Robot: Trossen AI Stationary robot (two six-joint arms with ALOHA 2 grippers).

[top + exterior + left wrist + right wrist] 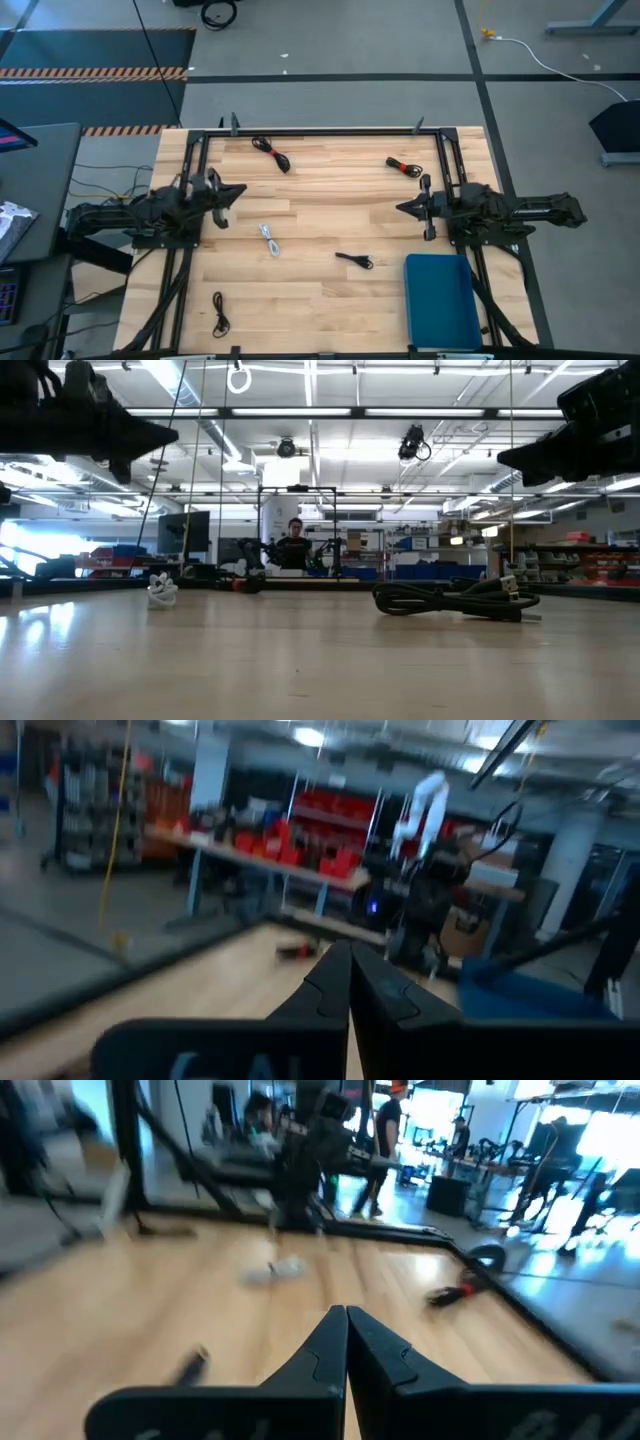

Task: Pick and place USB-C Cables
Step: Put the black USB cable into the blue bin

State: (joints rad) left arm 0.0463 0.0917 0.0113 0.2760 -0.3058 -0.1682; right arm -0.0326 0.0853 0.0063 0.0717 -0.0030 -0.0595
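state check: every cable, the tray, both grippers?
Left gripper: shut, empty, raised at table's left.
Right gripper: shut, empty, raised at table's right.
Blue tray: empty, near right corner.
Red-banded cable, back left: loose on table.
Red-banded cable, back right: loose on table.
White cable: loose on table.
Black cable, centre: loose on table.
Black cable, near left: loose on table.
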